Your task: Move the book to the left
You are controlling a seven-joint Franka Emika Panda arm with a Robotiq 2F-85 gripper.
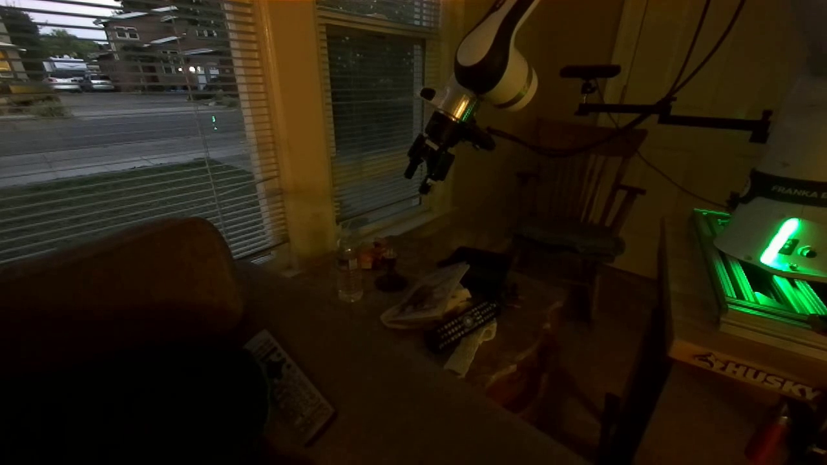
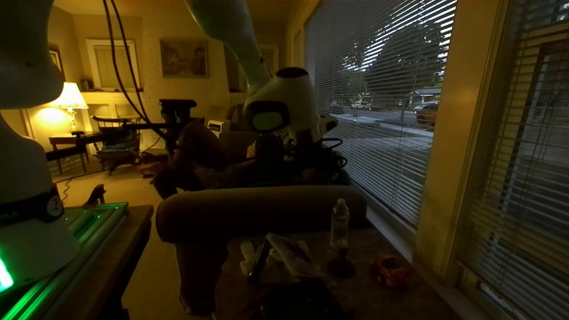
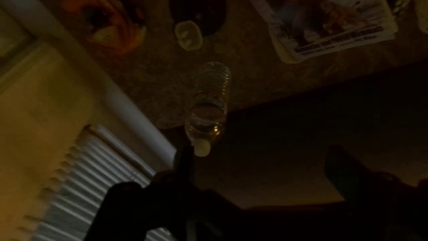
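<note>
**Book: Handling Properties, Grip Point and Position**

In an exterior view, the book (image 1: 426, 297) lies tilted on the table (image 3: 254, 80), right of the bottle (image 1: 350, 279) and just beside the remote control (image 1: 466, 323), on its far left side.

Expect a light, limp item: thin and soft-covered, likely to bend, with pages that may fan apart. The cover may be slippery; excess force could crease it. Recommended hold: the edge facing the remote control, which appears raised. Pinch across the thickness, one finger above and one below.

The gripper (image 3: 260, 149) has its fingers (image 3: 341, 169) wide apart and holds nothing. In the wrist view, the book is far and to the right, well apart from the fingertips and cut off by the frame. In an exterior view, it lies well below the gripper.
</note>
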